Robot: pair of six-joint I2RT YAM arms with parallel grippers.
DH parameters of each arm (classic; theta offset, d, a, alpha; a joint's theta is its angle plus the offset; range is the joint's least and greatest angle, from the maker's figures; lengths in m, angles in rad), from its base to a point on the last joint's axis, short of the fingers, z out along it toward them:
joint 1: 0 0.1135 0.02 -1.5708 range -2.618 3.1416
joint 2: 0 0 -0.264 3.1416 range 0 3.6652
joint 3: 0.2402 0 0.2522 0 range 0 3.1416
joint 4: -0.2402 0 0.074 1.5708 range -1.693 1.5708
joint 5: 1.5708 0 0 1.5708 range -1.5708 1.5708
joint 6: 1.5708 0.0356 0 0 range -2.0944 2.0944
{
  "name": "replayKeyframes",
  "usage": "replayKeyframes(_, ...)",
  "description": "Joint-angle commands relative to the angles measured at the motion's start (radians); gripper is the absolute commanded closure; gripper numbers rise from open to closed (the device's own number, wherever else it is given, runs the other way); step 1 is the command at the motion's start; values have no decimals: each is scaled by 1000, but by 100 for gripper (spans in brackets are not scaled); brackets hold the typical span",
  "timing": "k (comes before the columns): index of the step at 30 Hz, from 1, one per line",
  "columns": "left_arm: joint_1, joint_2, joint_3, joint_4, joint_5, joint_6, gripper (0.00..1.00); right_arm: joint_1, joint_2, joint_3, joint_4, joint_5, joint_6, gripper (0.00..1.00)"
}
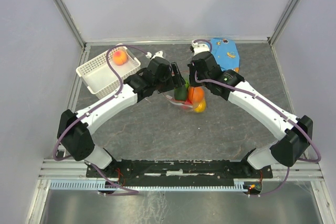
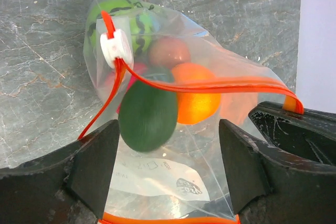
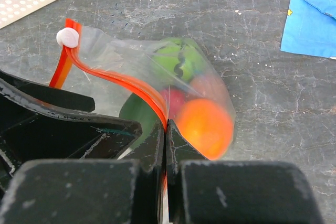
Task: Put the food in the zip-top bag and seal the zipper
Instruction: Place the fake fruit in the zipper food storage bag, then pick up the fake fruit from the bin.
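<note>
The clear zip-top bag (image 1: 185,100) lies at the table's middle between both grippers. In the left wrist view, the bag (image 2: 173,177) holds a striped green fruit (image 2: 123,22), a red fruit (image 2: 168,51) and an orange fruit (image 2: 198,100). A blurred dark green fruit (image 2: 147,115) is at its open mouth. The red-orange zipper (image 2: 220,85) carries a white slider (image 2: 116,47). My left gripper (image 2: 168,129) is open and empty, its fingers on either side of the bag mouth. My right gripper (image 3: 166,127) is shut on the zipper (image 3: 118,80). A peach-pink fruit (image 1: 120,56) lies in the basket.
A white lattice basket (image 1: 100,72) stands at the back left. A blue patterned cloth (image 1: 224,53) lies at the back right, just behind the right arm. Metal frame posts and grey walls bound the table.
</note>
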Motion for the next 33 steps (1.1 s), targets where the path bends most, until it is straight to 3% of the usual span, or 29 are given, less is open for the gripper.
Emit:
replayKeyframes(1,-1,-35,49,9,-11,-11,16,-3,-31,3,48,2,21,98)
replayKeyframes(16,75,-223,49,-95,6,87,8,-3,-25,-2,47,28,10,98)
replayKeyframes(27,405,-270,-27,-148,114,199,5,-3,-19,-3,44,27,1,98)
replayKeyframes(33,550,-165,-27,-113,119,267,1,-3,-8,6,38,26,-14,98)
